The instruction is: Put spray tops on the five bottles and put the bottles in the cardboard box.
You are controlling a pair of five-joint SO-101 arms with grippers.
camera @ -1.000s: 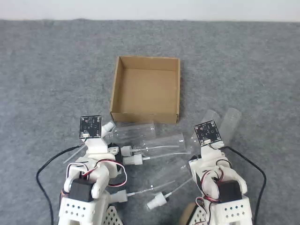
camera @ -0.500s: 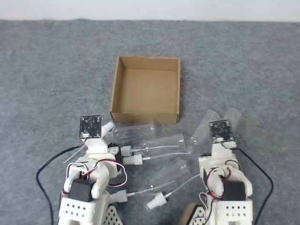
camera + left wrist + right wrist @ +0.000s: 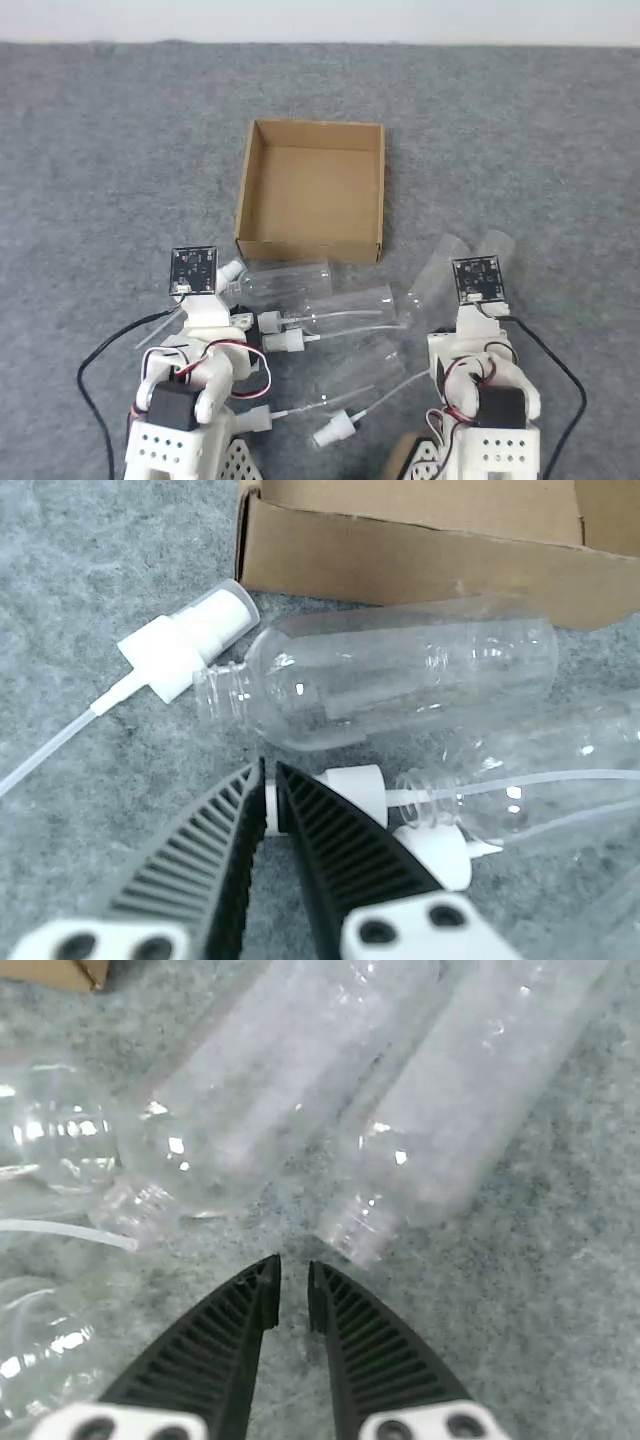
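Towards the far edge of the grey carpeted desk, about midway along it: a shallow square brown cardboard box, open at the top. Between the box and the near edge, a scatter of clear plastic bottles and white spray tops, all lying flat.

Left pincer low over the desk's left half, fingers all but together, gripping nothing. Just past its tips, a white ribbed spray top with its thin tube running into the neck of a clear tube-fed bottle; cannot tell whether screwed on. Farther on, alongside the box's near wall, a clear open-necked bottle, and just beside that neck but not on it, a white capped spray top.

Right pincer low over the desk's right half, fingers a narrow slit apart, clamped on nothing. Just past its tips, two topless bottles side by side, necks towards the pincer: a clear box-side bottle and a clear edge-side bottle, the latter nearer the desk's right edge.

Between the two arms, nearer the near edge, a clear middle bottle, with a loose white spray top just beside it on the near side.
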